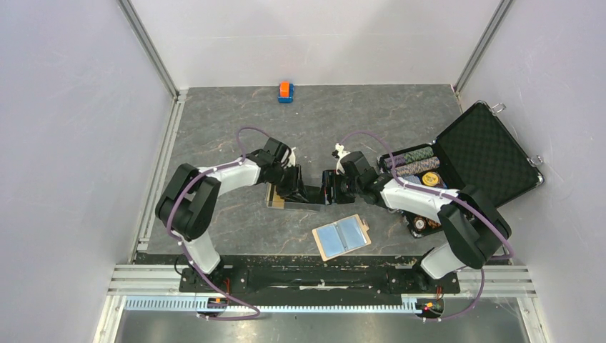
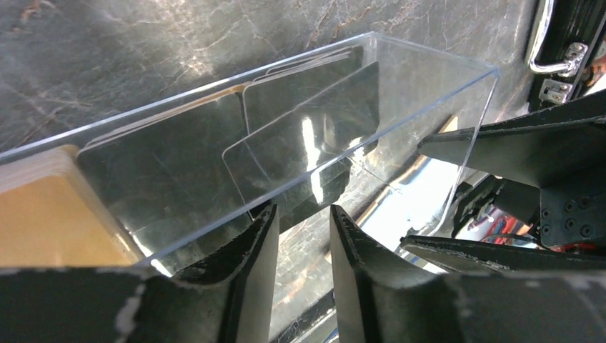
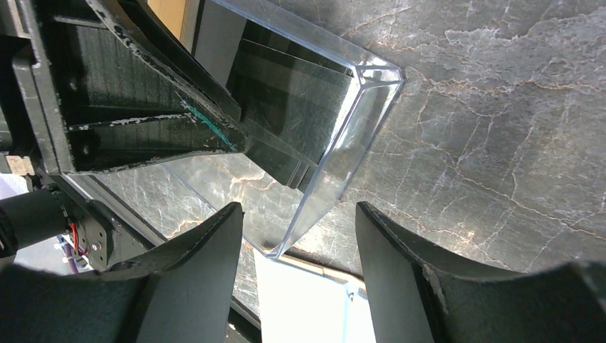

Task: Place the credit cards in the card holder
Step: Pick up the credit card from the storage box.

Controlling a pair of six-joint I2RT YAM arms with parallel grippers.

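Dark counter (image 1: 214,114), and the see-through box (image 3: 336,171) of credit cards (image 2: 179,164) lies long-ways between both arms: right jaws gape round its end, left jaws half closed, hold unclear.

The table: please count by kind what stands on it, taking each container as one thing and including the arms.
Robot arms: 2 (left arm, right arm)
Black case: 1
Clear box: 1
Card holder: 1
Orange-and-blue block: 1
Total: 6
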